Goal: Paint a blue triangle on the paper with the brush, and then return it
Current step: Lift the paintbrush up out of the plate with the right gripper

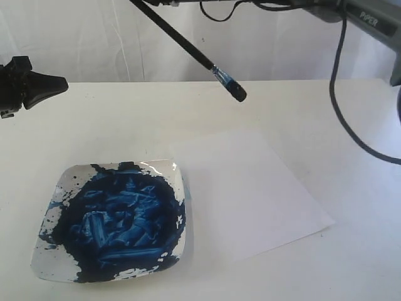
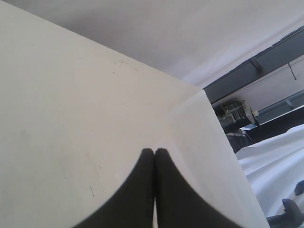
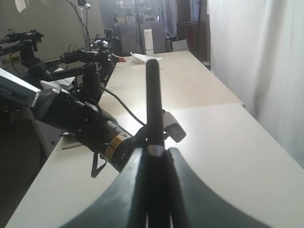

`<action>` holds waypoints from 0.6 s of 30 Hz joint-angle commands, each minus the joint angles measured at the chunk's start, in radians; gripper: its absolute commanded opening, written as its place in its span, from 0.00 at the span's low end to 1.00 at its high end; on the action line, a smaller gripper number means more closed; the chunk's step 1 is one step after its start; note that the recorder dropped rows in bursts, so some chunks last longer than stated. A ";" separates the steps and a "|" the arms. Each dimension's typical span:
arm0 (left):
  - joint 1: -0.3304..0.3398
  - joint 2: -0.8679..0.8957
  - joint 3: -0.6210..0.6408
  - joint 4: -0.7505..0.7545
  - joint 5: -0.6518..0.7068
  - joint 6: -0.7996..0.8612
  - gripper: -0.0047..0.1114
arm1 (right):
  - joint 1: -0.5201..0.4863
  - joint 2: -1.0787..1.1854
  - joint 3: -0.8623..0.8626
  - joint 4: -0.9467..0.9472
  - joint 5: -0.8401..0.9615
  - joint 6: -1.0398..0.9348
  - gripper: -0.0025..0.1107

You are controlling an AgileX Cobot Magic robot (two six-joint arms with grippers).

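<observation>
Now, closest to you in the exterior view sits the square white plate (image 1: 160,169), its middle thickly smeared with blue paint, on the near left of the worktop (image 1: 125,119). Just beside it, on its right, lies the paper (image 1: 250,188), flat and turned at an angle. One corner comes close to the plate's far right corner, and the face you see is plain white.

Farther back, the brush (image 1: 188,45) hangs in the air, slanted. Its dark, blue-laden bristle tip (image 1: 238,94) is the low end, lying beyond the paper's far corner and clear of both paper and worktop. From there the black handle climbs to the left and runs off the top edge of the view, so you do not see the grip there.

Your right wrist view shows that grip: the right pincer (image 3: 156,151) has its jaws clamped narrowly on the black handle (image 3: 153,95), which stands up from between them.

Farthest to the left, at the worktop's far edge, the left pincer (image 1: 61,83) hovers well apart from plate, paper and brush. Your left wrist view shows its jaws (image 2: 155,152) pressed together with nothing between them, above bare worktop.
</observation>
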 commanded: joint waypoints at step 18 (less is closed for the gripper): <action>-0.002 -0.014 -0.005 -0.019 -0.003 0.000 0.04 | 0.019 -0.062 -0.004 -0.166 0.008 0.218 0.02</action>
